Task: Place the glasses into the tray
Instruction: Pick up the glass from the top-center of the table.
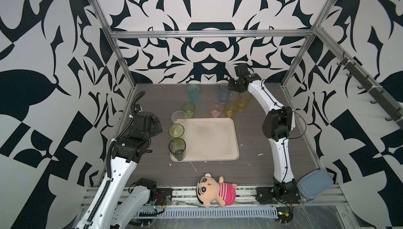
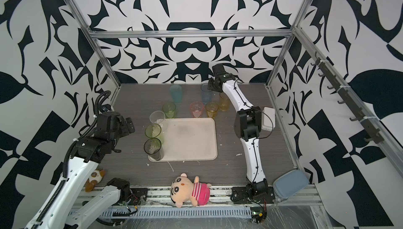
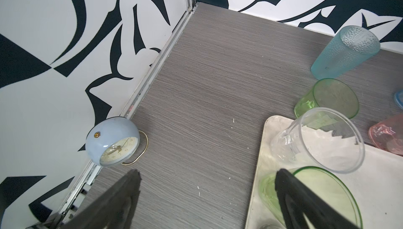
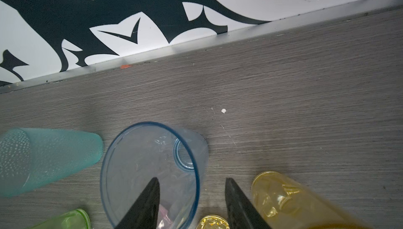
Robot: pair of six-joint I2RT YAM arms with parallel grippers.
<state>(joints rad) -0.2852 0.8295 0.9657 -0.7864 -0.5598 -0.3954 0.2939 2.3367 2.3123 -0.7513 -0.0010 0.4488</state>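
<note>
Top view: tray point(image 1: 213, 138) mid-surface point(image 1: 250, 151). Three glasses in, along its left edge: clear glass point(image 1: 178, 117), tall green glass point(image 1: 175, 131), grey glass point(image 1: 177, 148). Six left on surface behind tray: teal glass point(image 1: 193, 94), short green glass point(image 1: 188, 109), pink glass point(image 1: 216, 109), blue glass point(image 1: 224, 96), short yellow glass point(image 1: 231, 109), tall yellow glass point(image 1: 244, 101). Right arm point(image 1: 257, 95) reaches to blue glass.

Left wrist: left fingers point(image 3: 126, 190) wide apart, nothing between, hanging beside tray.

Right wrist: right fingers point(image 4: 148, 199) apart, straddling blue glass wall, one inside, one outside, not clamped.

Roughly a third done; blue looks next.
</note>
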